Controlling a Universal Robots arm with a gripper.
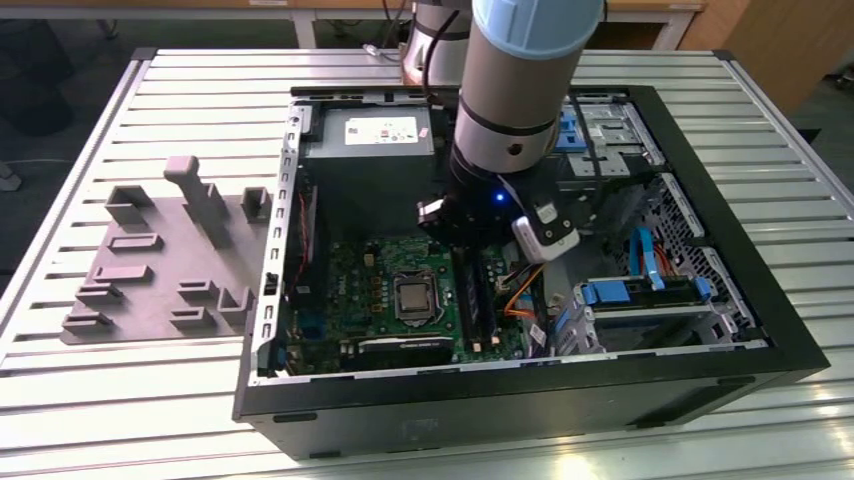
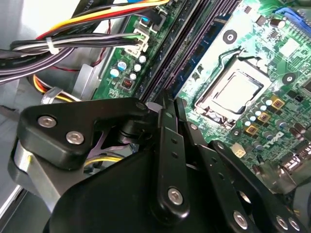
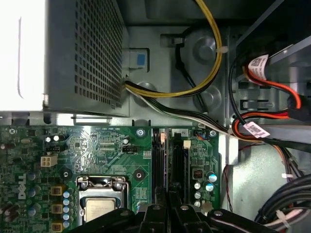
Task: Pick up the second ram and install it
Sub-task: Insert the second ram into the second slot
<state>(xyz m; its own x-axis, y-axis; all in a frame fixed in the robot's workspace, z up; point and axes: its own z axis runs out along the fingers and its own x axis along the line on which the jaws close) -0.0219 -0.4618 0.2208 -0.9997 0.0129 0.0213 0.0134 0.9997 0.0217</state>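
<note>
Tray (image 1: 147, 265) beside computer case (image 1: 534, 395)

- You see the arm (image 1: 514, 90) reaching down into the open case (image 1: 534, 400), above the motherboard (image 1: 387, 300).
- Its gripper (image 1: 470, 262) hangs over the slots beside the CPU socket (image 1: 415, 297).
- The grey tray (image 1: 154, 260) lies on the table (image 1: 80, 400), at the exterior view's left.

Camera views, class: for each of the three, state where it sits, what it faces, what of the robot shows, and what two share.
Exterior view: off the arm, above, facing the open black computer case; grey arm shows.
First wrist view: on the arm, facing the green motherboard; black gripper shows.
Second wrist view: on the arm, low along the board; gripper linkage shows.
Both wrist views share the silver processor socket.
</note>
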